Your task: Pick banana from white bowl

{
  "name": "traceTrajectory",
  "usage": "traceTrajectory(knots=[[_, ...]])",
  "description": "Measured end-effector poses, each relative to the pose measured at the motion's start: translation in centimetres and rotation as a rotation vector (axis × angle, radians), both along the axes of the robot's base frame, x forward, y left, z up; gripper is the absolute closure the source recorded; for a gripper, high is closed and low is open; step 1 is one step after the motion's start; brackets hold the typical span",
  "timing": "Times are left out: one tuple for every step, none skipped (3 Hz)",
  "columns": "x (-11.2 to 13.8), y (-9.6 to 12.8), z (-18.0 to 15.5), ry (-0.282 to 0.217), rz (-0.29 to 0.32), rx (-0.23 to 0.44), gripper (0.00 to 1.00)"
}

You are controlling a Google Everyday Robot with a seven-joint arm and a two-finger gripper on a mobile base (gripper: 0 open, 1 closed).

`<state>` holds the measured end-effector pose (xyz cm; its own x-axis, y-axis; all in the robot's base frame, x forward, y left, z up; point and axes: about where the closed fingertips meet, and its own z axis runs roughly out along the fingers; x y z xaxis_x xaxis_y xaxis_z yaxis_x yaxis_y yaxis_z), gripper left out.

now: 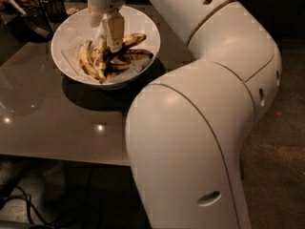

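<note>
The white bowl [71,30] stands on the brown table at the upper left and holds several overripe bananas. The longest, darkest banana [134,55] lies across the right side of the bowl, with yellower ones [88,61] to its left. My gripper [105,35] hangs from above over the middle of the bowl. Its fingers [114,30] are open, and the tips reach down among the bananas near the left end of the dark banana. It holds nothing.
A dark mesh container [35,18] stands just left of the bowl at the table's back corner. My large white arm [200,109] fills the right side of the view. The table's front edge [62,157] runs below, with cables on the floor [28,209].
</note>
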<state>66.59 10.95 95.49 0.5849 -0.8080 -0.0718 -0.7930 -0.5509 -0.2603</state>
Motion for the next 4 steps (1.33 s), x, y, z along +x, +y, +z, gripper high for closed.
traceTrajectory(knots=[[0.1,0.3,-1.4,0.024,0.014,-0.012,0.37],[0.2,0.3,-2.3,0.04,0.023,-0.021,0.39],[0.1,0.2,-3.0,0.053,0.029,-0.024,0.38],[-0.1,0.0,-3.6,0.066,0.032,-0.026,0.38]])
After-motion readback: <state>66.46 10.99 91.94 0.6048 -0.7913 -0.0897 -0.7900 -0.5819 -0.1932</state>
